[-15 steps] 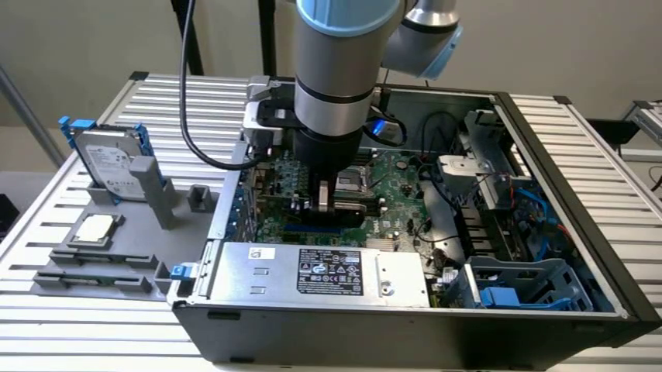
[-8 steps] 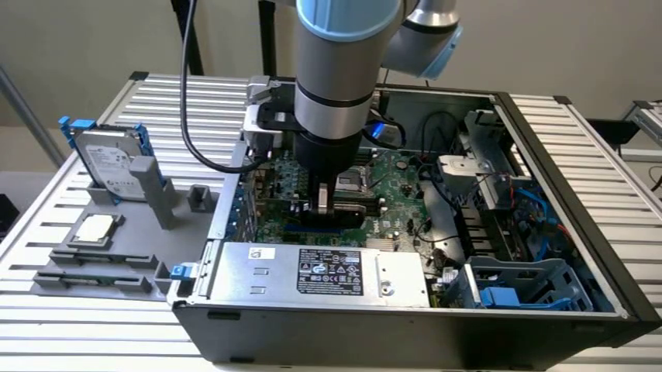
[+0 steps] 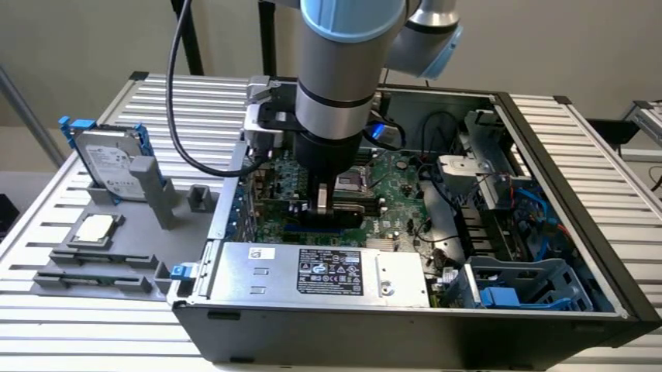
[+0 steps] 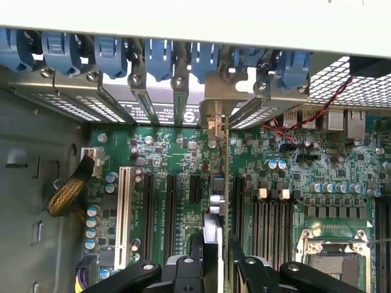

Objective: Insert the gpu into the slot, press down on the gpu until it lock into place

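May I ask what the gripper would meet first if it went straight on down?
Probably the slot, directly under the gpu held between the fingers; any gap between them is unclear.

**Q:** How is the arm posing?
**A:** The Universal Robots arm (image 3: pixel 333 70) is hanging upright, its silver wrist (image 3: pixel 329 116) with pale blue joint caps pointing straight down.

**Q:** And the tool end?
**A:** The black gripper (image 3: pixel 324 203) is hanging directly beneath the wrist, aiming downward. In the wrist view it is pointing along the camera's line of sight.
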`<state>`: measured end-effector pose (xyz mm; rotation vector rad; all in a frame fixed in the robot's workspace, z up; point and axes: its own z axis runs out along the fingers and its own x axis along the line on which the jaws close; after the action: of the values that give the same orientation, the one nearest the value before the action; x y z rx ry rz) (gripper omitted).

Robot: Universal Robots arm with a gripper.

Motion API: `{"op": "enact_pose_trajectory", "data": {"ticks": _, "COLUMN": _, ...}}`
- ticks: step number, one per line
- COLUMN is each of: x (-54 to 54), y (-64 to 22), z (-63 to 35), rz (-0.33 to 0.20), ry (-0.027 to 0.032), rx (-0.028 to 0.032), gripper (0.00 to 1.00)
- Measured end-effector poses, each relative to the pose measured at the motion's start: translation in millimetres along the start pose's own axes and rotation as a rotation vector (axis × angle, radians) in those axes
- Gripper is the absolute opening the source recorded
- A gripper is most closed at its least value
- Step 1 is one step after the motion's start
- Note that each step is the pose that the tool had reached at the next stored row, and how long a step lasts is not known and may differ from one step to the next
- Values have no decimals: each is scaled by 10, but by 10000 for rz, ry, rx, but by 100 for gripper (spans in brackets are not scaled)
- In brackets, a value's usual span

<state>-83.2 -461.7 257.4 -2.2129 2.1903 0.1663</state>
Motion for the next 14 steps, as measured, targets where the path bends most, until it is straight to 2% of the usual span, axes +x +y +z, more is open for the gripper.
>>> {"op": "enact_pose_trajectory", "data": {"ticks": 6, "x": 0, "y": -18, "z": 1, "rz": 3, "ry": 4, "rx": -26, "gripper": 27}}
{"op": "enact_pose_trajectory", "data": {"ticks": 14, "x": 1, "y": -25, "z": 11, "rz": 16, "ry": 0, "rx": -169, "gripper": 27}}
